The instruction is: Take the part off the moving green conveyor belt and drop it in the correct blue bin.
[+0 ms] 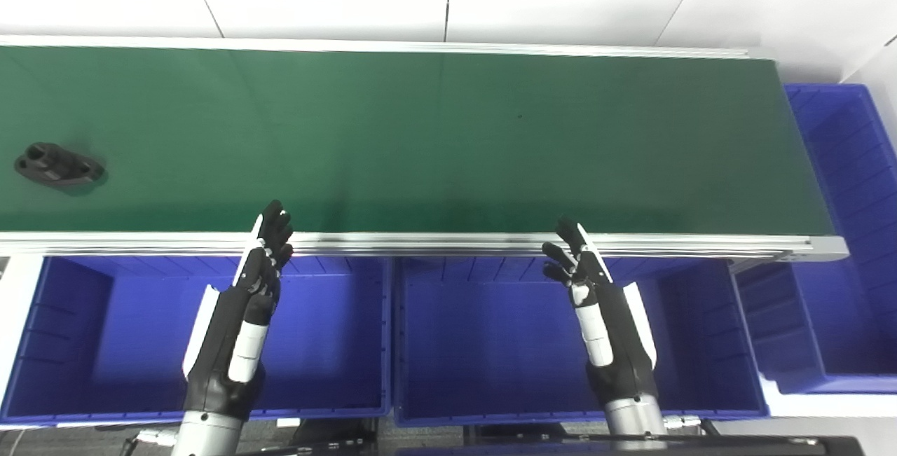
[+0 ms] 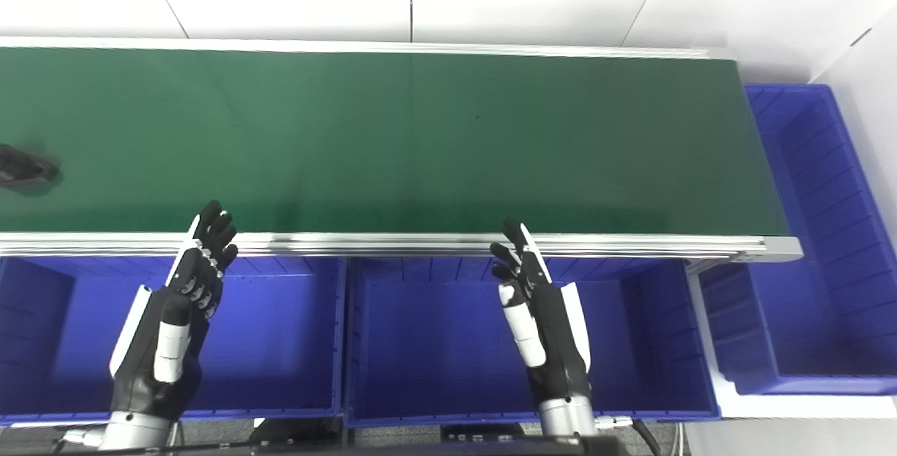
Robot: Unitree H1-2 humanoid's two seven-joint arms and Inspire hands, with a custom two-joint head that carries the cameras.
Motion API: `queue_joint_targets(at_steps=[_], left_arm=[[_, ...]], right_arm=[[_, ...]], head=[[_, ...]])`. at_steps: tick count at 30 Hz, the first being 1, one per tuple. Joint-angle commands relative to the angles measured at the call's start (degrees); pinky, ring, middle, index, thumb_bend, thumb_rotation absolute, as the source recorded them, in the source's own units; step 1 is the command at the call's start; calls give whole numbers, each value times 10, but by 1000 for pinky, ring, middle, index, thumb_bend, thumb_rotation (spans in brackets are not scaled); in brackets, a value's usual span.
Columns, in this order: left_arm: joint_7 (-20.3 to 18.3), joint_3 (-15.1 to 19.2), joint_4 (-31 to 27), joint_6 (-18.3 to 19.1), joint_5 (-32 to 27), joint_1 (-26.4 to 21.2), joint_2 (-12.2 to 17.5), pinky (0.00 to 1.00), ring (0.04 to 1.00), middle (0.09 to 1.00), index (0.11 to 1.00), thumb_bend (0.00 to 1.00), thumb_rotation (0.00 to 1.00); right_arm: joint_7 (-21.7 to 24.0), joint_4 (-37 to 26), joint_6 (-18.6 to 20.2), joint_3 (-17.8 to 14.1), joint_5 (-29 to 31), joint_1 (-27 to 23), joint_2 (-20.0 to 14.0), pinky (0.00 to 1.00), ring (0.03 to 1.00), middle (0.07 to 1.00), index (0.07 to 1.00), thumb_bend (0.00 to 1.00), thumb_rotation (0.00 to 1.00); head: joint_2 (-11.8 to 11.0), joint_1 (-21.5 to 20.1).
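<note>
A dark, flat part (image 1: 59, 165) with raised bosses lies on the green conveyor belt (image 1: 434, 141) at its far left; in the right eye view it is cut by the left edge (image 2: 21, 169). My left hand (image 1: 263, 267) is open and empty, held over the left blue bin (image 1: 210, 400) with its fingertips at the belt's near rail. My right hand (image 1: 585, 281) is open and empty over the middle blue bin (image 1: 490, 386), also just short of the rail. Both hands are well to the right of the part.
A third blue bin (image 1: 851, 246) stands at the right end of the belt. An aluminium rail (image 1: 434, 240) runs along the belt's near edge between the belt and the bins. White wall panels stand beyond the belt.
</note>
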Motion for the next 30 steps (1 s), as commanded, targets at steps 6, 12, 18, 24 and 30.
queue_joint_targets(at_steps=[6,12,18,24,30], left_arm=[[-1,-4,-19,-14,6,4,2,1000,1000,1000,1000,776,980],[-3,-3,-15,-17,3,4,6,1000,1000,1000,1000,791,974],[-2,-2,-15,-17,4,4,5,1000,1000,1000,1000,784,970],[-2,-1,-13,-20,5,4,7,1000,1000,1000,1000,769,971],[-2,-2,-8,-25,7,4,7,1000,1000,1000,1000,763,984]], right_arm=[[2,-22,-19,4,1,5,1,842,893,952,947,870,989],[2,-25,-15,4,3,6,4,844,893,955,948,869,989],[5,-26,-13,6,8,4,3,849,903,958,951,869,986],[3,-27,-12,7,5,4,3,843,900,957,947,883,984],[3,-21,-16,7,7,4,2,843,901,955,947,887,986]], head=[[1,2],[3,2],[1,4],[2,3],[-12,7]])
